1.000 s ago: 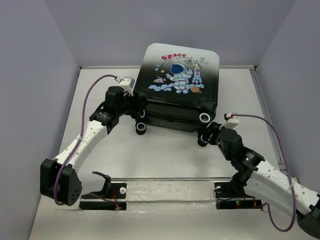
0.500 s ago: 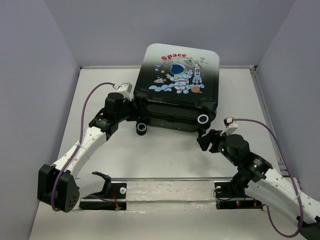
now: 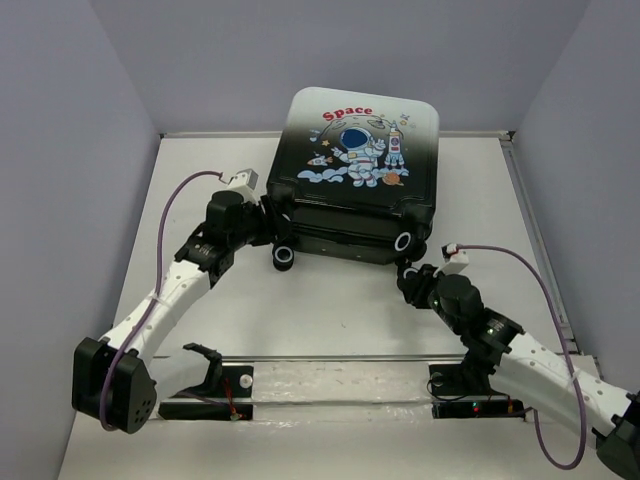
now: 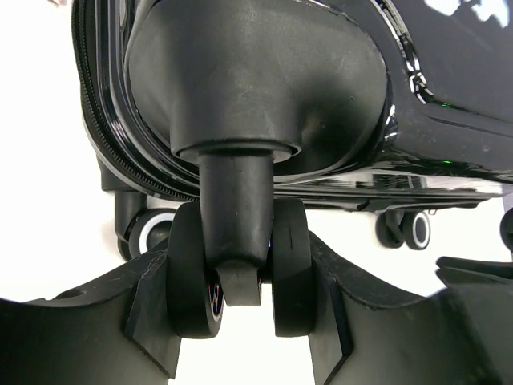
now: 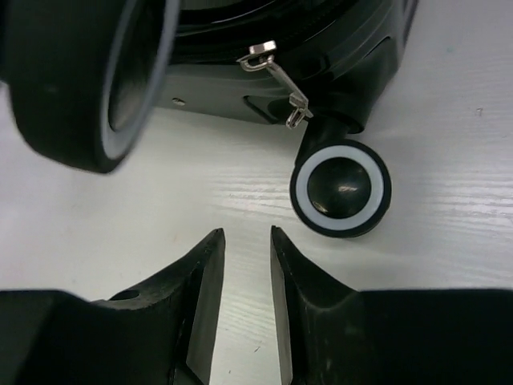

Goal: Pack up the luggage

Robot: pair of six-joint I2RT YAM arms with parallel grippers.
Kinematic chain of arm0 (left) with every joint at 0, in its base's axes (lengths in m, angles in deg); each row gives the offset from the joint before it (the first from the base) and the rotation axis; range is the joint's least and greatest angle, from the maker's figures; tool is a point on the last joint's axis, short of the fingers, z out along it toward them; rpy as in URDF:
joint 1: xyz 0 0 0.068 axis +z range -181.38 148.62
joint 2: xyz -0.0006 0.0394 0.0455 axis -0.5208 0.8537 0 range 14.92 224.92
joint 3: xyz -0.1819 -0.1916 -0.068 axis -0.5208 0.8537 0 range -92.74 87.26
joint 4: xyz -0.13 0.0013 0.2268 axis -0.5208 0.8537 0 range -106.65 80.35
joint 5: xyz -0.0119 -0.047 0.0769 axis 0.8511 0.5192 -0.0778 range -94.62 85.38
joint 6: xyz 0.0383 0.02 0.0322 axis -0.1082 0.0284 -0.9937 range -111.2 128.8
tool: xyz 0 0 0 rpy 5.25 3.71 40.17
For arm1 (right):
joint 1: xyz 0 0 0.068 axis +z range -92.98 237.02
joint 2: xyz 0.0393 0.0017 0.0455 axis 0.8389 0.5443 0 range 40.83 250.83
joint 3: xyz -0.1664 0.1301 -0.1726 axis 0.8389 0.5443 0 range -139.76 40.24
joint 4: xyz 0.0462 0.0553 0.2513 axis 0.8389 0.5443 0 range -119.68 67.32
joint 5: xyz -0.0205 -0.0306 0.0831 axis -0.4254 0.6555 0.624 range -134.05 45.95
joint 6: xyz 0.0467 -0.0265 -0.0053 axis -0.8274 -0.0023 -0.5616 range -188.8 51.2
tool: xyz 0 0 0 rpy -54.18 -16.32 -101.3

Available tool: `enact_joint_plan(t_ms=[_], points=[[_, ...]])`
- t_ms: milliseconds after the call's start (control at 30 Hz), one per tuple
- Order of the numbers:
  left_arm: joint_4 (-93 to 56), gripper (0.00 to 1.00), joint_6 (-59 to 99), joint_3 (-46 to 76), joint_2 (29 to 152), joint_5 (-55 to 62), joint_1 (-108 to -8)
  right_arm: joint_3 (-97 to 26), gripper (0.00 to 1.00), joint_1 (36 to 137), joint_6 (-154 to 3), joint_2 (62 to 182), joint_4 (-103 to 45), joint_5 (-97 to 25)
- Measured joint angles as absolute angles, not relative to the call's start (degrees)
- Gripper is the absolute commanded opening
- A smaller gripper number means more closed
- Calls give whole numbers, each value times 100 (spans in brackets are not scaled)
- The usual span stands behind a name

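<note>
Left claw [image 4: 240, 277]: pinching a corner wheel [image 4: 192, 273] on the suitcase's left side.
Right claw [image 5: 247, 241]: fingers nearly together, holding nothing, just short of a second wheel [image 5: 341, 186].
Suitcase [image 3: 360, 150]: flat at the far middle of the table [image 3: 330, 310], lid down.
Judged: packing near finished. Whether the zip is fully closed cannot be told.

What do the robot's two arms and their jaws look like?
Both the left arm and right arm have white links between black joints and bases. A purple cable loops along each to a small white wrist camera. The jaws are matte black, angular.
</note>
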State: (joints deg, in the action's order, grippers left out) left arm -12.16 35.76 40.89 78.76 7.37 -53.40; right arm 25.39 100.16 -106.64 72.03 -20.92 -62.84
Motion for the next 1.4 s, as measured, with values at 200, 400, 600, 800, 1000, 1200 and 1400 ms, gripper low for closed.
enact_joint_plan(t_ms=[200,400,600,800,1000,1200,1400], points=[[-1463,6,3911,4349,7552,721,-5340,2731,54,9517,-10435,7605,-2866,-6592],[-1577,6,4252,4496,7412,916,-5340,3206,55,8999,-10076,7463,-4000,-6459],[-1690,6,4297,4555,7399,1003,-5338,3424,55,8883,-9657,7786,-5161,-6153],[-1706,6,4297,4559,7399,1076,-5338,3590,49,8881,-9119,8468,-6321,-5961],[-1727,6,4313,4559,7360,1141,-5338,3590,26,8883,-8627,8976,-7023,-5945],[-1684,6,4370,4568,7299,1117,-5332,3592,7,8879,-8424,9555,-7867,-6041],[-1688,6,4429,4612,7288,1150,-5325,3713,7,8875,-8420,9974,-8693,-5943]])
